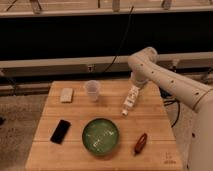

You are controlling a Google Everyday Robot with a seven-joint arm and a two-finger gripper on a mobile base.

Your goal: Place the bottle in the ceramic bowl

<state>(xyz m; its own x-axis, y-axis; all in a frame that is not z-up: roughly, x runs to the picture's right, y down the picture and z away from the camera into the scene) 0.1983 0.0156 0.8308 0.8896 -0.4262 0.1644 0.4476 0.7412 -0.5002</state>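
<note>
A robot arm reaches in from the right over a wooden table (pixel 150 122), its gripper (pixel 135 86) lowered behind and to the right of the green bowl (pixel 101 136). The jaws are spread wide rather than clamped. Just under them is the upper end of the bottle (pixel 129 101), which slants on the boards with its cap end pointing toward the bowl's far right rim. Whether the fingers touch the bottle cannot be told.

The pose looks like a pickup approach, with the jaws spread to take in the slim body before closing. The bowl sits empty at the near middle of the table, so the placing appears not yet done.

A clear cup (pixel 92 90) stands behind the bowl and a pale block (pixel 66 95) behind it to the left. A black phone (pixel 61 131) lies to its left and a red-brown oblong (pixel 141 143) to its right, none of them between bottle and bowl.
</note>
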